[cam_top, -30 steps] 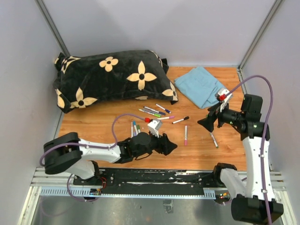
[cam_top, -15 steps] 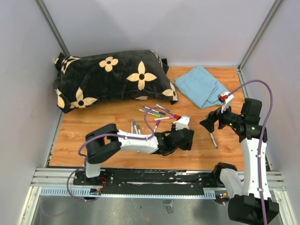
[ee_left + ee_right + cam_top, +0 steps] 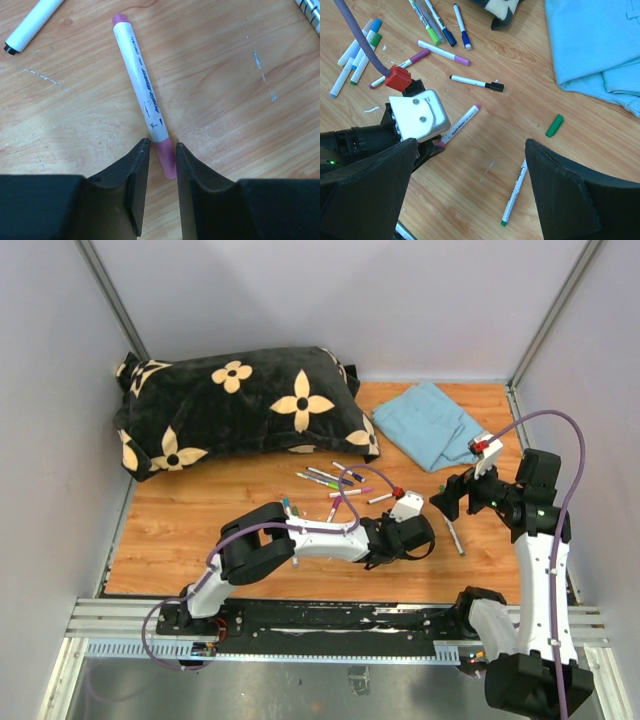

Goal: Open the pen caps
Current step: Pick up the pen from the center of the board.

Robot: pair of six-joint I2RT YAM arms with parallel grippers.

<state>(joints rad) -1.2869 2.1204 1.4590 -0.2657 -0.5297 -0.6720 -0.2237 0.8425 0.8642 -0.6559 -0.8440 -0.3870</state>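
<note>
Left end effector [image 3: 415, 537] lies low over the wood-grain desk [image 3: 200, 510] in the overhead view, its arm stretched rightward toward the middle. The right end effector [image 3: 447, 502] hangs in the air just beside it. Capped pens [image 3: 325, 478] are scattered nearer the black flowered pillow [image 3: 235, 405] at the back. A folded blue cloth [image 3: 432, 423] sits in the far right corner, and plain grey walls close the desk in.

From the left wrist, the fingers [image 3: 137, 170] stand narrow on either side of the pink cap [image 3: 166, 159] of a white pen [image 3: 137, 80] lying flat on the wood. Thin slivers of gap seem to show, so whether they are pinching it cannot be told. The grip looks best kept square on the cap alone, clear of the barrel. That would leave the other arm room to take the barrel and pull straight along the pen's length. A skewed pinch could roll the pen away on the smooth surface.

From the right wrist, that arm's jaws gape wide and empty above the desk, looking down on its partner. A loose green cap [image 3: 554, 125] lies by itself near the cloth, with a green-tipped pen [image 3: 514, 192] lying nearby. Faint pale scuffs mark the boards.
</note>
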